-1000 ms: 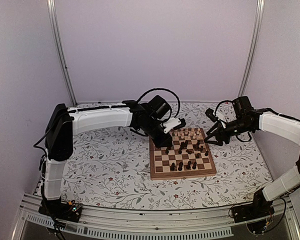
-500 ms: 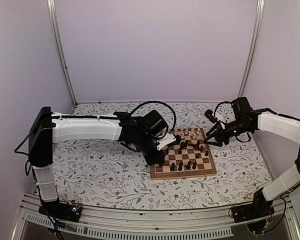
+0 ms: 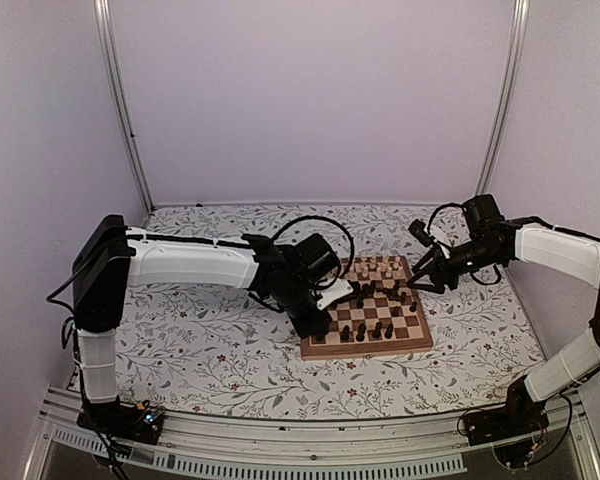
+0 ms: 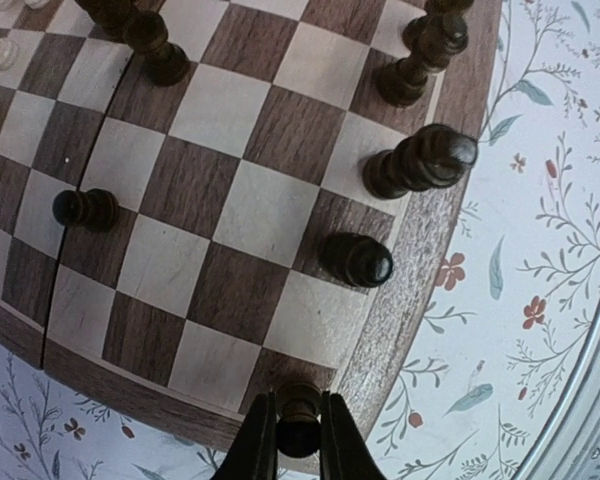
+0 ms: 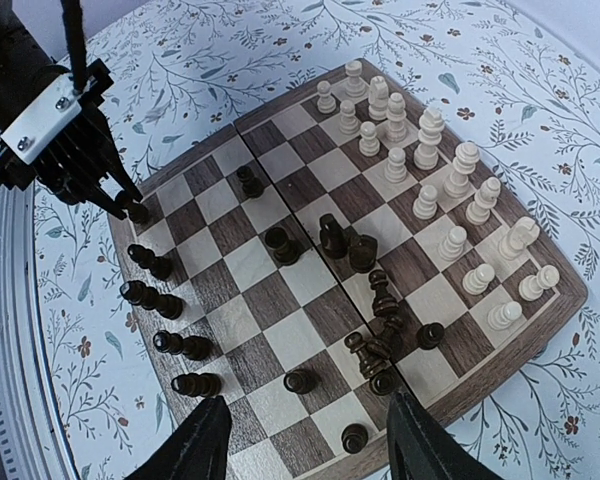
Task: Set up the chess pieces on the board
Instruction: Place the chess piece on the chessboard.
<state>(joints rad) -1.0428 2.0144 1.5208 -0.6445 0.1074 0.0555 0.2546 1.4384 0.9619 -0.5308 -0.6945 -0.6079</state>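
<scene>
While holding a dark piece [image 4: 298, 430] pinched between the jaws of the left gripper [image 4: 296, 405] at the near-left corner of the board [image 4: 420, 250], treat the release as the risky step. Cannot tell from any view whether the base touches the corner square.

Hazards and causes:
- Expect a topple, or a roll off the border onto the cloth, if opening the jaws with the base clear of the wood or with the piece tilted.
- Expect a sideways drag if lifting away before both fingers [image 4: 252, 450] part fully from the stem.
- Guard the neighbouring dark piece [image 4: 358, 260], near along the same edge, and the tall dark piece [image 4: 420, 160] beyond it. Judge both liable to be knocked by a wide opening or a slanted retreat.

Orientation of the held piece:
- Read as upright, seen almost end-on in the left wrist view.
- Take the long axis as roughly vertical, head pointing up toward the wrist camera, base pointing down at the corner square.

Remaining layout:
- Note the pale pieces [image 5: 430, 190] ranked along the far edge.
- Note the dark pieces [image 5: 170, 343] partly lined along the near edge, with others scattered mid-board.

Note the right gripper [image 5: 310, 450] hanging above the right edge of the board, jaws spread wide, gripping nothing. Keep clear of the dark pieces nearest its fingers.
</scene>
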